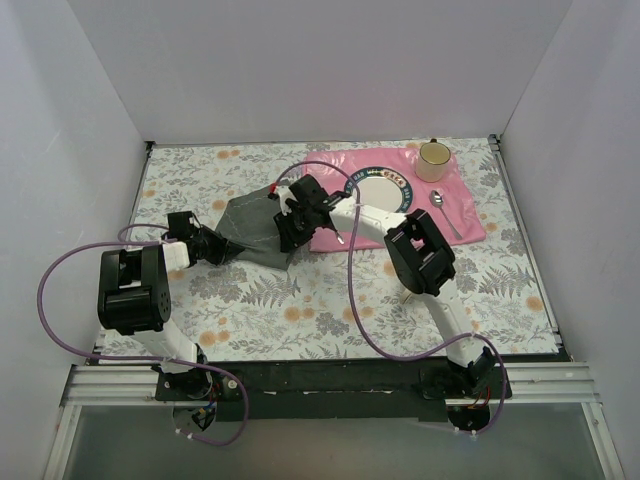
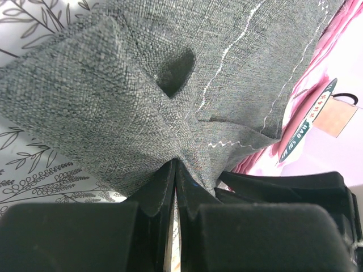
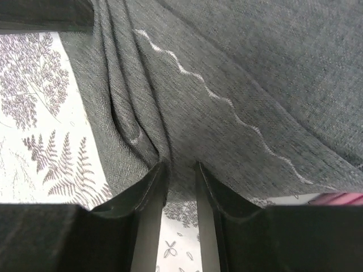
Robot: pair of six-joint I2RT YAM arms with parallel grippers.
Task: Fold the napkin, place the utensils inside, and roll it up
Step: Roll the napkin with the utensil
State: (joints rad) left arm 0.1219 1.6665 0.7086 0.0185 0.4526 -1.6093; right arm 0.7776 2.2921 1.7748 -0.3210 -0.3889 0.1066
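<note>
I've got the left claw (image 2: 174, 164) clamped on the napkin's (image 1: 250, 222) left corner, and the right claw (image 3: 180, 168) open at its right side. So the cloth runs left-right between them, mid-worktop (image 1: 300, 305).

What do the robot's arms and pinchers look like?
Each arm has chunky black joint blocks joined by white tubes: left arm, right arm. A looping purple cable runs along each. The left gripper and right gripper have smooth black fingers.
</note>
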